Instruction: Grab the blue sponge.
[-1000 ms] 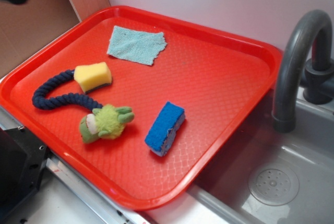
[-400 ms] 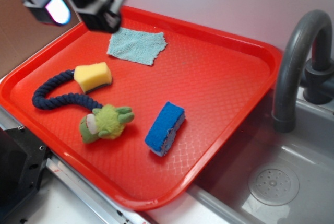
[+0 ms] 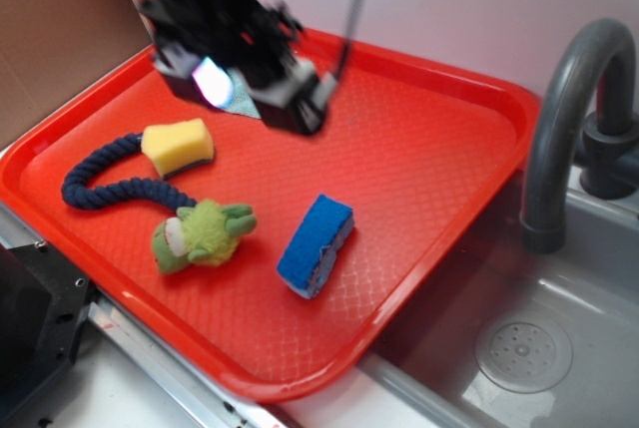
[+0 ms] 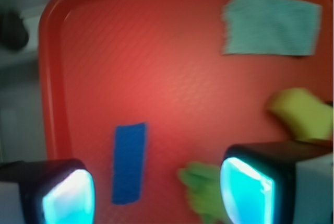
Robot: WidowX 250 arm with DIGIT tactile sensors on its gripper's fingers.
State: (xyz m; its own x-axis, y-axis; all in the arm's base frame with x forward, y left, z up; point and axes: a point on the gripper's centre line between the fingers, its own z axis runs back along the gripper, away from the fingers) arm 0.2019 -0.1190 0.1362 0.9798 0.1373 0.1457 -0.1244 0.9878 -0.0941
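Note:
The blue sponge (image 3: 317,242) lies on the red tray (image 3: 429,159), bright blue on top with a paler layer below. In the wrist view the blue sponge (image 4: 129,162) shows as a narrow upright strip between and beyond the two fingers. My gripper (image 3: 250,89) hovers above the tray's back left, well clear of the sponge, up and to its left. The gripper (image 4: 156,192) is open, its glowing cyan pads (image 4: 245,190) wide apart with nothing between them. The image is motion-blurred.
On the tray also lie a yellow sponge (image 3: 180,146), a dark blue rope loop (image 3: 95,184), a green plush toy (image 3: 205,233) and a teal cloth (image 4: 271,22), mostly hidden by the arm outside. A grey faucet (image 3: 564,119) and sink (image 3: 519,348) stand right.
The arm has swung in from the upper left corner, rightward and downward over the tray's back, now covering the teal cloth. The sponge and other objects have not moved.

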